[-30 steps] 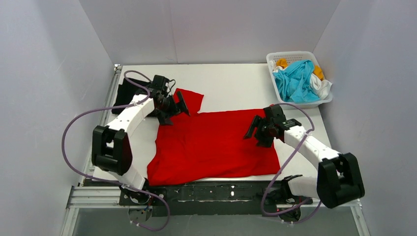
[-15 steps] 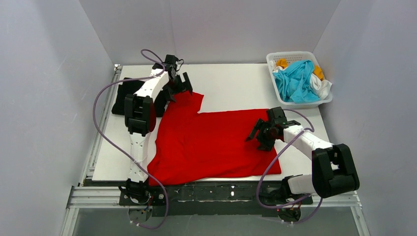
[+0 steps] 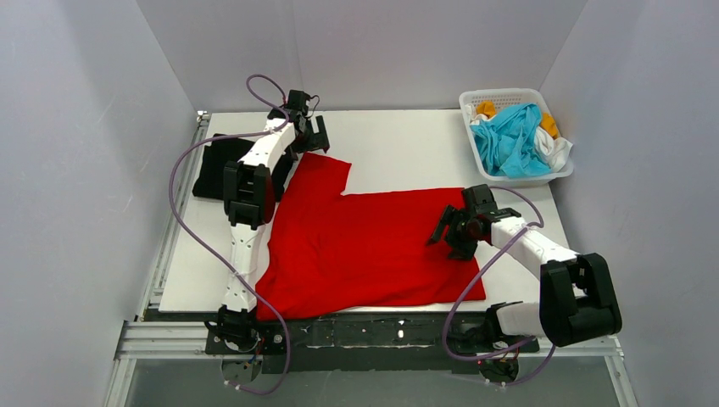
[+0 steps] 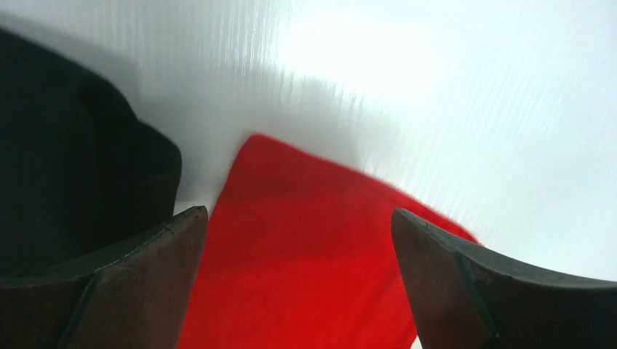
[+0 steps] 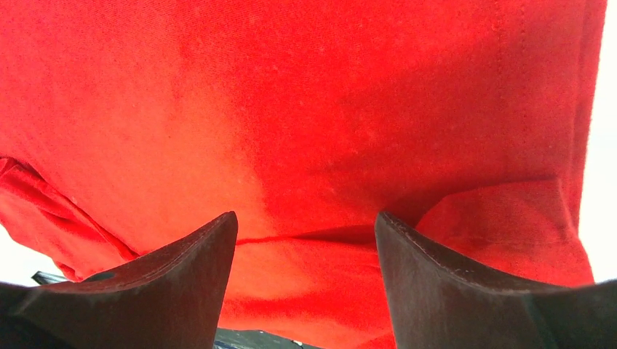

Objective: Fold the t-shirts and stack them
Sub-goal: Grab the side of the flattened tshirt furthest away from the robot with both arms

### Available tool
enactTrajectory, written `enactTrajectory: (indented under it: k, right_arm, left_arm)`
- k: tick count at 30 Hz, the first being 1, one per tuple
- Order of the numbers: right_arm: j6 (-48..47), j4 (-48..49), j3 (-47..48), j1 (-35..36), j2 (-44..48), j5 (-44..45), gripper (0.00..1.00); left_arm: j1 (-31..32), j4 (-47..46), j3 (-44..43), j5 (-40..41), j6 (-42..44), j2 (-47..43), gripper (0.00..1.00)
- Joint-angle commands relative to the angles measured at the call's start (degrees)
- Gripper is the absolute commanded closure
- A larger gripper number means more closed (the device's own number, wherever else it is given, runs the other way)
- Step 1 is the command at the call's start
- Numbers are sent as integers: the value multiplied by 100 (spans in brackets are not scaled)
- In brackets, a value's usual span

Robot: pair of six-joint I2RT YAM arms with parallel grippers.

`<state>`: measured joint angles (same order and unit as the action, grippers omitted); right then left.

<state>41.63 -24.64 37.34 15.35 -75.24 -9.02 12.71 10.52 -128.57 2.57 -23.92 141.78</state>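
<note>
While the red t-shirt (image 3: 365, 246) lies spread, left hand (image 3: 311, 144) and right hand (image 3: 448, 236) hover over it, jaws apart.

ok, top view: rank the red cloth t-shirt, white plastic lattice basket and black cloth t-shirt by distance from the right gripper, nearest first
1. red cloth t-shirt: spread mid-table, beneath the right gripper.
2. white plastic lattice basket: far right corner.
3. black cloth t-shirt: far left edge.

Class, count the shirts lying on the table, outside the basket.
2: a red shirt spread across the middle, a black shirt at the far left. More shirts lie bunched in the basket.
</note>
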Motion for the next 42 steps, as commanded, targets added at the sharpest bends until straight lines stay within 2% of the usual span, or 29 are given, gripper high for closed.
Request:
enactTrajectory:
  k: [1, 6, 8, 11, 13, 15, 21, 24, 32, 38, 42]
  right_arm:
    - [-201, -115, 141, -28, 259, -158, 22]
    - [-173, 8, 87, -32, 840, -353, 22]
    - [-181, 84, 65, -35, 1101, -466, 22]
    - [-190, 68, 86, -33, 1393, -583, 22]
    - [-182, 8, 110, -33, 1519, -509, 22]
    - [-204, -142, 184, -33, 1600, -260, 22]
    - [-411, -486, 454, -40, 1529, 315, 22]
    - [-442, -459, 482, -41, 1447, 345, 22]
    - [-497, -436, 616, -41, 1324, 473, 22]
    - [-593, -1087, 1582, -50, 762, 1683, 22]
    - [-541, -1700, 2801, -50, -222, 2212, 24]
  left_arm:
    - [-43, -51, -370, 368, 216, 296, 2]
    - [-41, -6, -700, 345, 174, 800, 2]
    - [-42, -108, -636, 362, 147, 871, 5]
    - [-41, -52, -506, 256, 5, 875, 15]
    - [-30, -135, -229, 18, -20, 755, 28]
    - [-2, -208, 114, -84, 44, 553, 34]
    - [281, -60, 922, 193, 1015, -125, 34]
    - [363, 58, 1026, 396, 1180, -198, 38]
    - [374, 683, 102, 576, 978, 436, 66]
    - [375, 734, 8, 869, 1081, 289, 98]
    - [379, 728, 123, 868, 1144, -60, 100]
